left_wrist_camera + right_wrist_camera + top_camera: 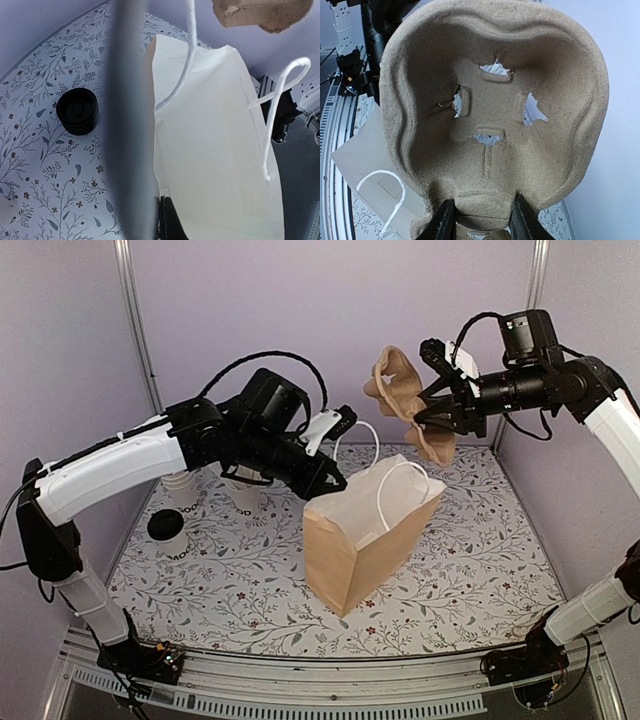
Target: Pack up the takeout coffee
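One brown paper bag (350,550) stands open, with two white cord handles (377,445). The left gripper (333,478) sits at the bag's left rim, its fingers pressed together on the paper wall. The right gripper (428,412), above and to the right of the bag, pinches the narrow middle of one moulded pulp cup carrier (400,390). One takeout coffee (168,536) stands upright, lid on, well left of the bag and outside it.
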